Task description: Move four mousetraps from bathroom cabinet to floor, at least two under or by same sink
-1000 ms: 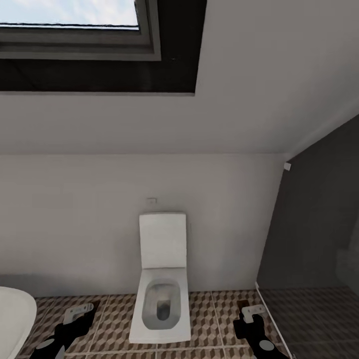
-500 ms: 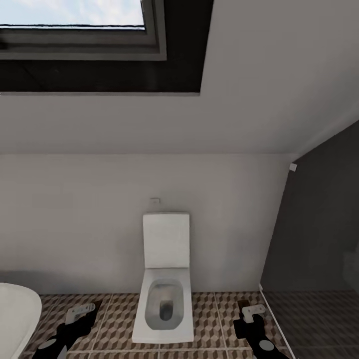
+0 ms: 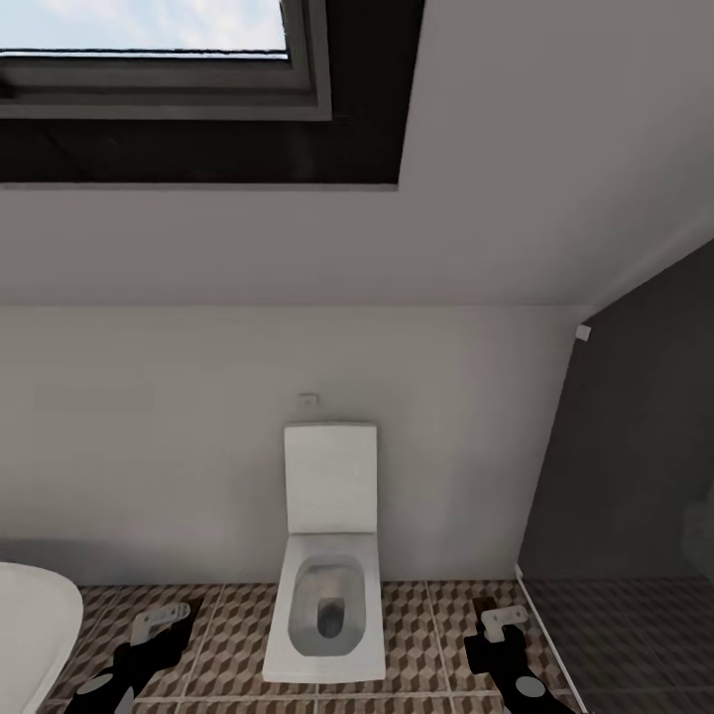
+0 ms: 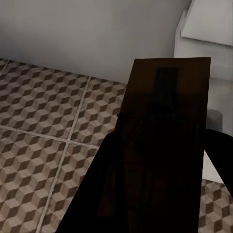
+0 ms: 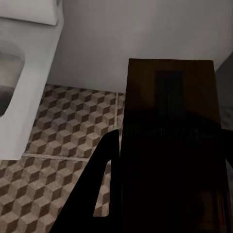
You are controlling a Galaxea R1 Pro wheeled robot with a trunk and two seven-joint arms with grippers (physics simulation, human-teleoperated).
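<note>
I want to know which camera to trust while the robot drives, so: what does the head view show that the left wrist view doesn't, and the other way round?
Head view adds: the roof window, a white rounded rim at the left edge, the dark wall and the right hand. Left wrist view adds: a close look at the brown mousetrap clamped in the left hand, its dark metal part facing the camera. Shared: the white toilet, the cube-patterned bathroom floor and the pale wall.
</note>
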